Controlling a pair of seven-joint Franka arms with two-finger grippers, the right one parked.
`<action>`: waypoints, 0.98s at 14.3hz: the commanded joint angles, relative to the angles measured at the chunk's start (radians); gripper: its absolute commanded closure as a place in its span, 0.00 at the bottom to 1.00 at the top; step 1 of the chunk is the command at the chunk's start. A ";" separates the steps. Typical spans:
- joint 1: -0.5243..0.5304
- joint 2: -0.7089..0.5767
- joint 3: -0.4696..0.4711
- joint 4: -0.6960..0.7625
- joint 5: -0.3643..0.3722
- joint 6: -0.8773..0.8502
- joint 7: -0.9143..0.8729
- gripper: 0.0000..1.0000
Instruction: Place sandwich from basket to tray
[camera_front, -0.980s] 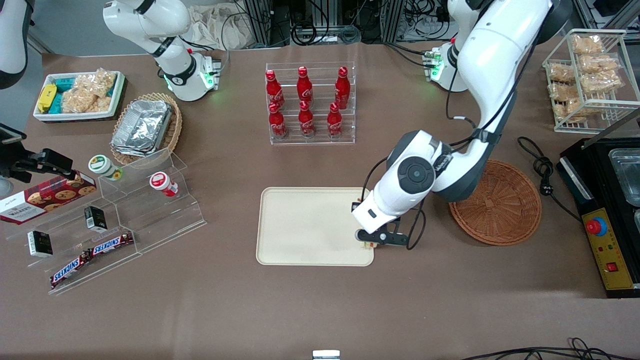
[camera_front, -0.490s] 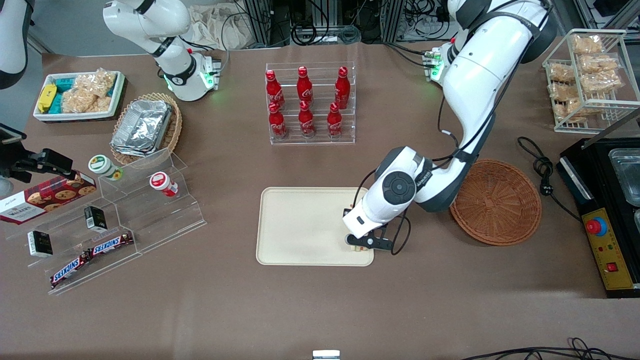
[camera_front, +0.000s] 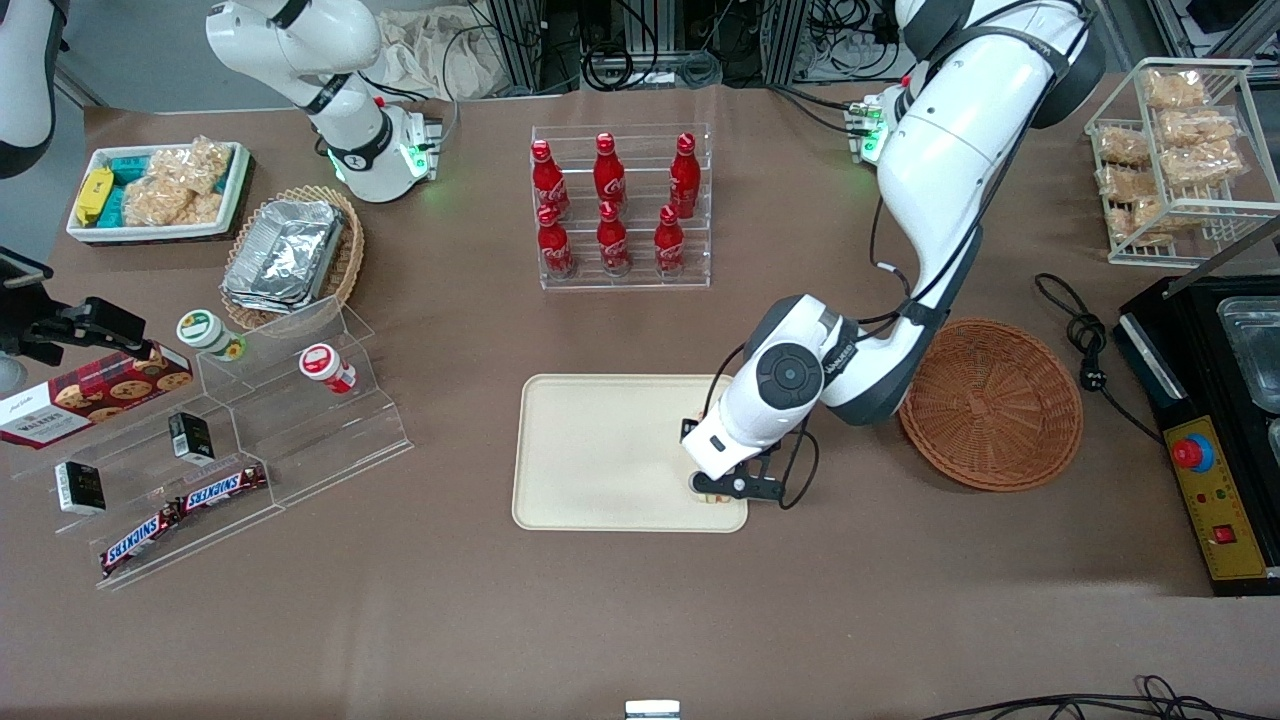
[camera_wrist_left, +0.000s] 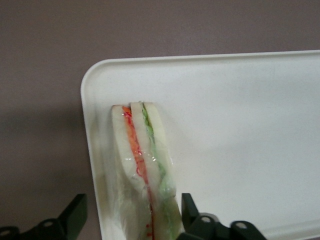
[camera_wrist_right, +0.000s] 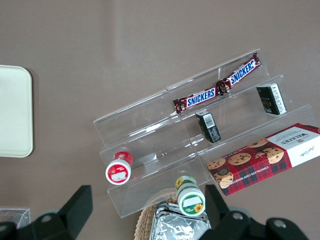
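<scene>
The sandwich (camera_wrist_left: 145, 165), a wrapped wedge with orange-red and green layers, stands on edge on the cream tray (camera_wrist_left: 240, 130) in a corner. In the front view that is the tray (camera_front: 600, 450) corner nearest the camera on the basket's side, and only a sliver of sandwich (camera_front: 714, 498) shows under the wrist. My left gripper (camera_wrist_left: 133, 204) is open and straddles the sandwich, with a clear gap at one finger and the other finger (camera_wrist_left: 188, 210) close beside the wrap. In the front view the gripper (camera_front: 718, 490) hangs low over that corner. The reddish-brown wicker basket (camera_front: 990, 405) lies empty beside the tray.
A clear rack of red cola bottles (camera_front: 620, 205) stands farther from the camera than the tray. A clear stepped stand with snacks (camera_front: 230, 440), a tan basket with foil containers (camera_front: 292, 255) and a white snack bin (camera_front: 158, 190) lie toward the parked arm's end. A black appliance (camera_front: 1215, 430) and wire rack (camera_front: 1180, 160) lie toward the working arm's end.
The left arm's wrist has shifted a little inward over the tray and lowered, carrying the sandwich to the tray corner; it is moving now as the gripper opens.
</scene>
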 joint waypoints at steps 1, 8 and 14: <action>-0.001 -0.141 0.024 0.002 0.014 -0.193 -0.013 0.01; 0.179 -0.393 0.032 -0.005 -0.009 -0.452 0.121 0.01; 0.393 -0.548 0.038 -0.023 -0.064 -0.546 0.436 0.01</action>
